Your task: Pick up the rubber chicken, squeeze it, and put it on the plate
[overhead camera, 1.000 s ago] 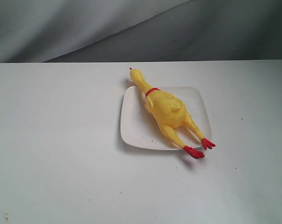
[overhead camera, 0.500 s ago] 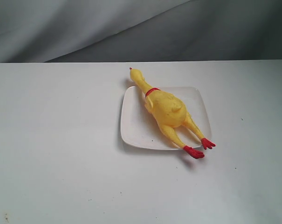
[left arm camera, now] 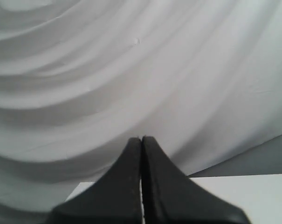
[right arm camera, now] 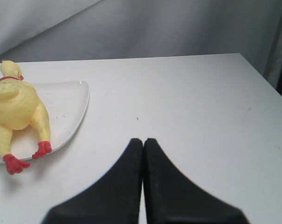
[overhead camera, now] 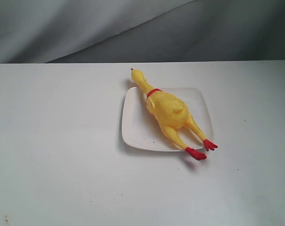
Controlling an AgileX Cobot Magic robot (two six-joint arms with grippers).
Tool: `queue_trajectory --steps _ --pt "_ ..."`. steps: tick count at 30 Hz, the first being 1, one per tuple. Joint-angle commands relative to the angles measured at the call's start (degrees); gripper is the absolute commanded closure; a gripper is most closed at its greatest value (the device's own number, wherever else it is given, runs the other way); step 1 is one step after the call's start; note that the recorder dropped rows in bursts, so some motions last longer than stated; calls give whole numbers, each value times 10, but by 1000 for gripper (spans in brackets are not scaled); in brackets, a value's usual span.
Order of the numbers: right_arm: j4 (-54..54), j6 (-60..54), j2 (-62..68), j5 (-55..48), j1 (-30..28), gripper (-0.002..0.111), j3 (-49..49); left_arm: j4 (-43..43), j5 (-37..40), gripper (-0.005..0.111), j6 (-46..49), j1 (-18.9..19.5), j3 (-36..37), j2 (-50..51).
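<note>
The rubber chicken (overhead camera: 168,113) lay on the plate (overhead camera: 135,127), feet overhanging. The left gripper (left arm camera: 141,138) and right gripper (right arm camera: 143,140) were pinched together, empty; any withdrawal should avoid nudging it.

White table (overhead camera: 62,165), draped grey cloth (overhead camera: 85,28) behind.

The rubber chicken (overhead camera: 168,110) lies slantwise on the plate (overhead camera: 135,127), which sits on the table (overhead camera: 62,155) a little right of the middle, its head past the plate's far left corner, its feet past the near right edge, a cloth (overhead camera: 85,28) behind the table
</note>
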State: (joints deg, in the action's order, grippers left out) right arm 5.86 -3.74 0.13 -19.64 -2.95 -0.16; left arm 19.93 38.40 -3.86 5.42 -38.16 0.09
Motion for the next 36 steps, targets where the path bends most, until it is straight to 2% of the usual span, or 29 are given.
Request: queue_trajectory --steps 1,10,14,18,25,31,36 --pt "1 -1 -1 1 -4 108 2 -61 -52 107 0 3 6 -1" --pt "1 -1 -1 1 -4 108 2 -130 -122 107 0 3 83 -1" --pt "1 -1 -1 1 -4 108 2 -167 -150 107 2 3 146 -1" --pt "1 -1 -1 1 -4 108 2 -213 -187 107 51 3 218 -1" --pt "1 -1 -1 1 -4 108 2 -224 -224 107 52 3 333 -1" --pt "1 -1 -1 1 -4 108 2 -229 -223 107 51 3 382 -1" --pt "1 -1 -1 1 -4 108 2 -233 -221 107 7 3 382 -1"
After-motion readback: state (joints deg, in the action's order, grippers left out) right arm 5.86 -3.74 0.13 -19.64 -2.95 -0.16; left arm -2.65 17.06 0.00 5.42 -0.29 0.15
